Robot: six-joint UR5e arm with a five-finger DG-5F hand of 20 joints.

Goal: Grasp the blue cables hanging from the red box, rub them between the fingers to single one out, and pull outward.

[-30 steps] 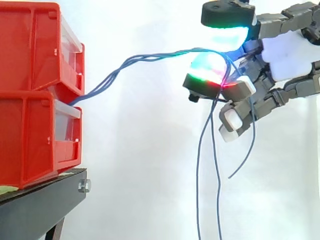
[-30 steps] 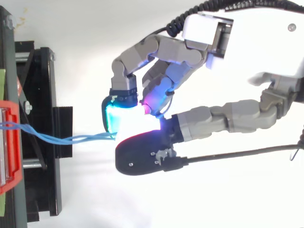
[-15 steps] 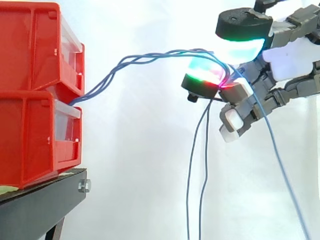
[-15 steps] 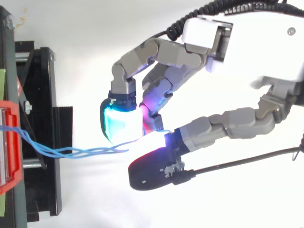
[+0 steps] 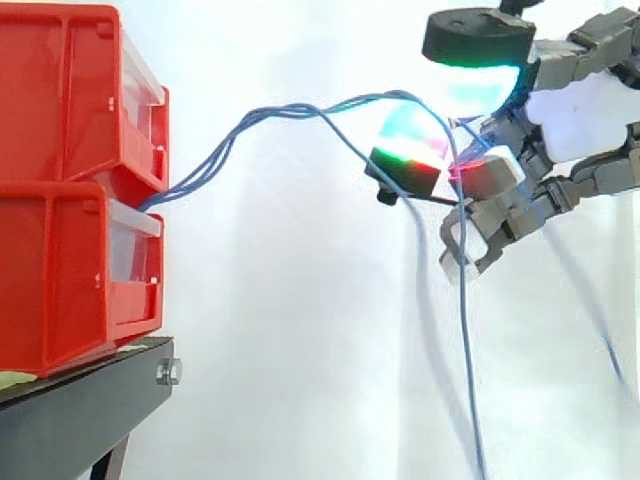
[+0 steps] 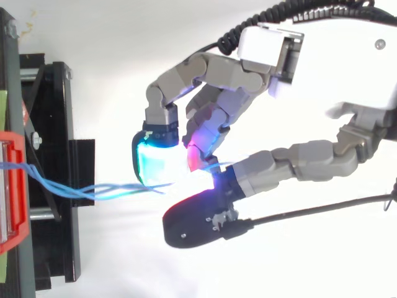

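The hand (image 6: pixel 335 68) grasps the blue cables (image 5: pixel 280 110) between its glowing pads (image 5: pixel 405 150), well right of the red box (image 5: pixel 60 100). One strand has just dropped from the bundle, and the tails swing. Separation appears to be under way; the outward pull has not begun.

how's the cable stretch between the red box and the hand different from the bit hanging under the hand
The stretch of blue cables from the red box to the hand arches sideways, strands close together; the hanging ends drop downward, spread apart. The stretch is held at both ends; the hanging ends dangle free. Both are thin, blue.
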